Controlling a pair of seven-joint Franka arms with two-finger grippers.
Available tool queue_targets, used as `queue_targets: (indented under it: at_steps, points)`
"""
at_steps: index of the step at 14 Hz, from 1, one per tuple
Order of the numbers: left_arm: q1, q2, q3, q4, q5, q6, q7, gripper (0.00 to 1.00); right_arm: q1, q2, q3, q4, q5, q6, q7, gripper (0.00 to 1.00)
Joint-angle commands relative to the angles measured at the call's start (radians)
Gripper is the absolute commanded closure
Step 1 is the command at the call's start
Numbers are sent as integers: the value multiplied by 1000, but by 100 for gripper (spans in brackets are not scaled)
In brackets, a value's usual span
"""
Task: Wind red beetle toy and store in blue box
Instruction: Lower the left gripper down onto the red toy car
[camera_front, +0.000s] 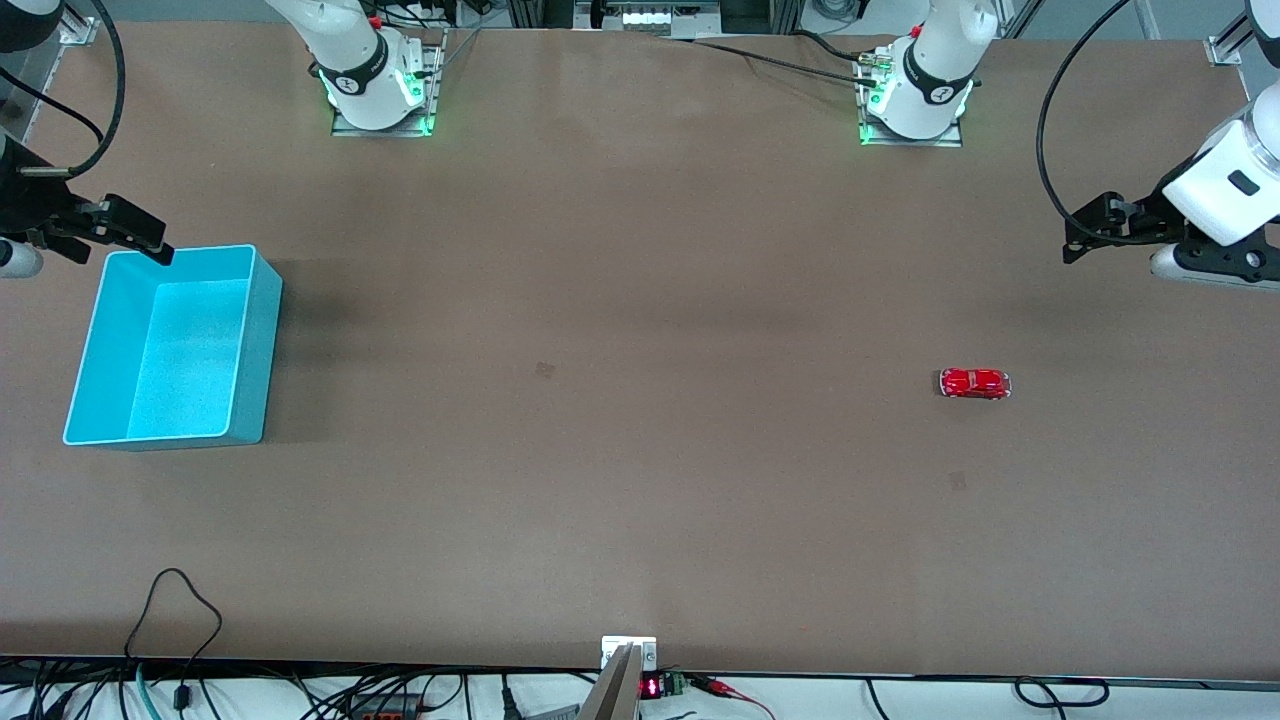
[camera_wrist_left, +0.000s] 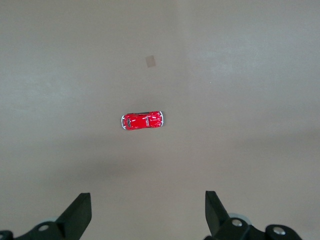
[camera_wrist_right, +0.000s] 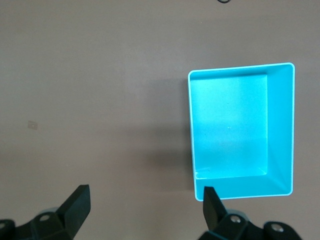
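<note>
The red beetle toy (camera_front: 974, 383) stands on its wheels on the brown table toward the left arm's end; it also shows in the left wrist view (camera_wrist_left: 143, 120). My left gripper (camera_front: 1072, 240) hangs open and empty in the air above the open table at that end, apart from the toy; its fingers are spread wide (camera_wrist_left: 148, 210). The blue box (camera_front: 255, 360) sits empty at the right arm's end and shows in the right wrist view (camera_wrist_right: 230, 130). My right gripper (camera_front: 150, 240) is open and empty over the box's corner nearest the robot bases (camera_wrist_right: 146, 205).
The two arm bases (camera_front: 380, 80) (camera_front: 915, 95) stand along the table's edge farthest from the front camera. A black cable (camera_front: 170, 610) loops onto the table at the edge nearest the front camera. A small bracket (camera_front: 628, 655) sits at the middle of that edge.
</note>
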Motion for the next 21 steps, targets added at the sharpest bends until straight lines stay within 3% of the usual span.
queue_targets:
  at_steps: [1,6,10,13,17,21]
  points:
    - [4,16,-4,29,-10,-15,5,0,-3,-18,3,-16,-8,-5,-12,0]
    - [5,17,-4,28,-12,-21,-1,0,-3,-16,3,-16,-9,-5,-15,0]
    - [2,40,-6,29,-15,-162,2,0,-6,-16,3,-18,-9,-5,-15,0]
    - [2,62,-7,23,-15,-182,65,0,-6,-16,3,-18,-9,-5,-15,0]
    - [39,121,-4,6,-9,-145,451,0,-6,-14,3,-18,-9,-5,-15,0]
    - [79,125,-3,-151,19,86,833,0,-6,-14,3,-18,-9,-5,-15,0]
